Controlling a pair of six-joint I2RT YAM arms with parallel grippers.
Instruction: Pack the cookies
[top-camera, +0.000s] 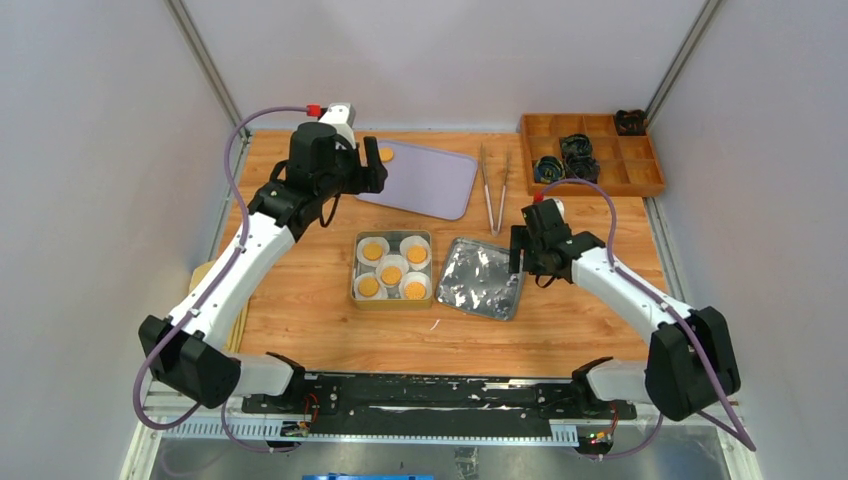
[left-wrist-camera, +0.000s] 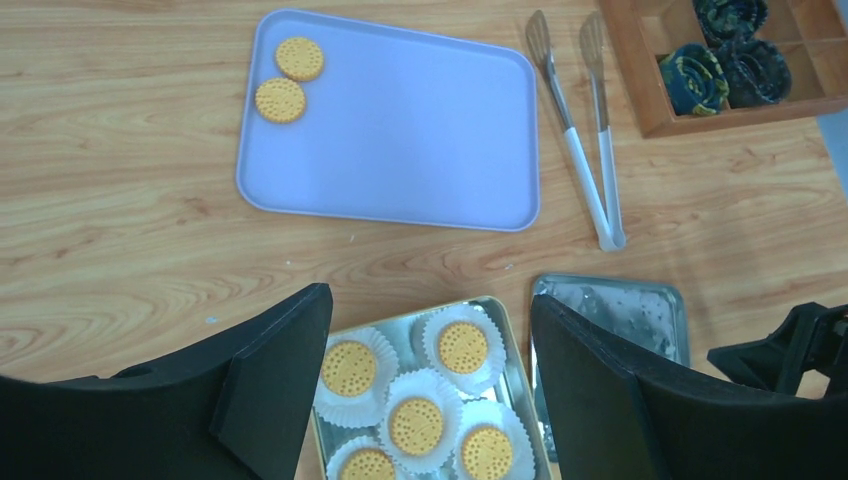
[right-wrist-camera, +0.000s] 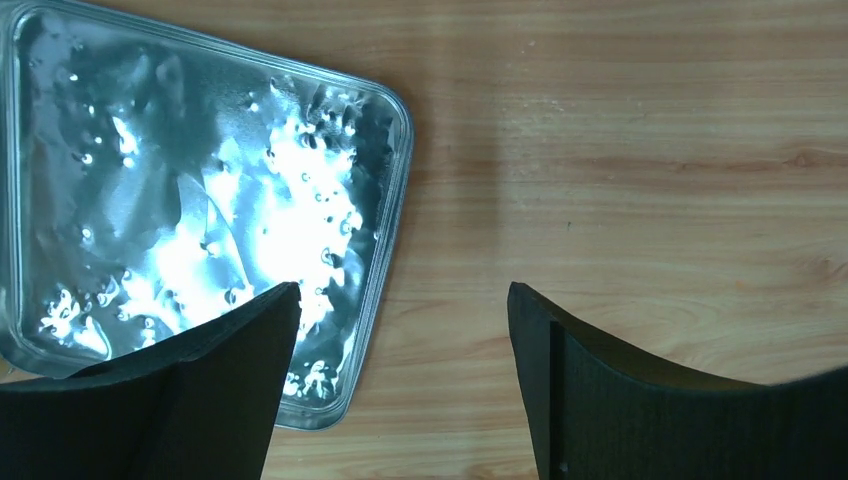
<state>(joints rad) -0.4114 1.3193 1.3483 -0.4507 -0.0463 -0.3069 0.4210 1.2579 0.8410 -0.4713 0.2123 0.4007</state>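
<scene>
The left jaws stand wide apart with nothing between them, hovering above the wooden worktop (left-wrist-camera: 120, 220). Seen from the left wrist, a metal tin (left-wrist-camera: 512, 345) lies below the gap between them. It holds five white paper cups (left-wrist-camera: 378, 345), and each cup has one of the cookies (left-wrist-camera: 349, 368) in it. Ahead of these jaws lies a lilac tray (left-wrist-camera: 420, 130). Two more cookies (left-wrist-camera: 299, 58) rest on it in the far corner, on the left jaw's side, close together. Beyond the right-hand jaw, a pair of tongs (left-wrist-camera: 612, 238) lies on the wood beside the tray.

The right jaws are also spread and grip nothing. A crinkled foil lid (right-wrist-camera: 180, 200) lies flat beneath and ahead of their left-hand jaw, while the other jaw hangs over bare wood. In the top view, this lid sits just beside the tin, on its right side.
</scene>
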